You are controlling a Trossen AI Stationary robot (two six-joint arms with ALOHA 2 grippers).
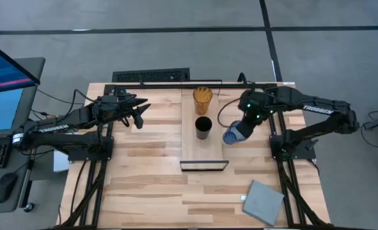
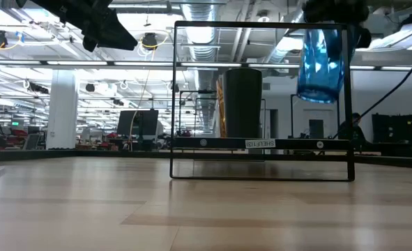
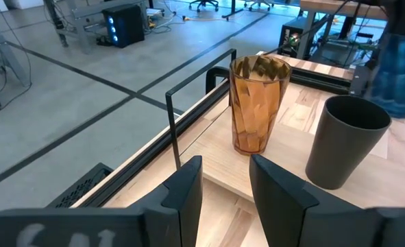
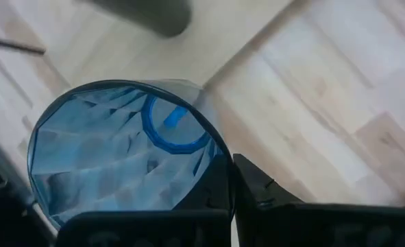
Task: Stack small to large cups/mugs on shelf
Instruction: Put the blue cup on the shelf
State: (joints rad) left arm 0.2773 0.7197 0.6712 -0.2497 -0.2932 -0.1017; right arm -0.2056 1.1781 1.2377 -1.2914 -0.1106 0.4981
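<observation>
The light-wood shelf point(image 1: 190, 148) lies in the middle of the table, with a thin black frame point(image 1: 204, 165) at its near end. The amber tumbler point(image 1: 202, 99) and the black cup point(image 1: 203, 126) stand upright on it, the tumbler farther back; both also show in the left wrist view, the tumbler point(image 3: 257, 103) and the black cup point(image 3: 342, 140). My right gripper point(image 1: 243, 124) is shut on the blue cup point(image 1: 232, 134), just right of the shelf. My left gripper point(image 1: 137, 114) is open and empty, left of the shelf, above the table. My right gripper holds the blue cup by its rim point(image 4: 219, 154), on the side toward the arm. One finger point(image 4: 212, 189) seems to be inside the cup and the other point(image 4: 264, 195) outside. The fingers come from above, slanting down. The cup point(image 2: 321, 63) hangs mouth up, slightly tilted, well clear of the table.
A grey square pad point(image 1: 263, 201) lies near the table's near right corner. A second black frame point(image 1: 169, 83) runs along the far edge. Bare wood lies left and right of the shelf.
</observation>
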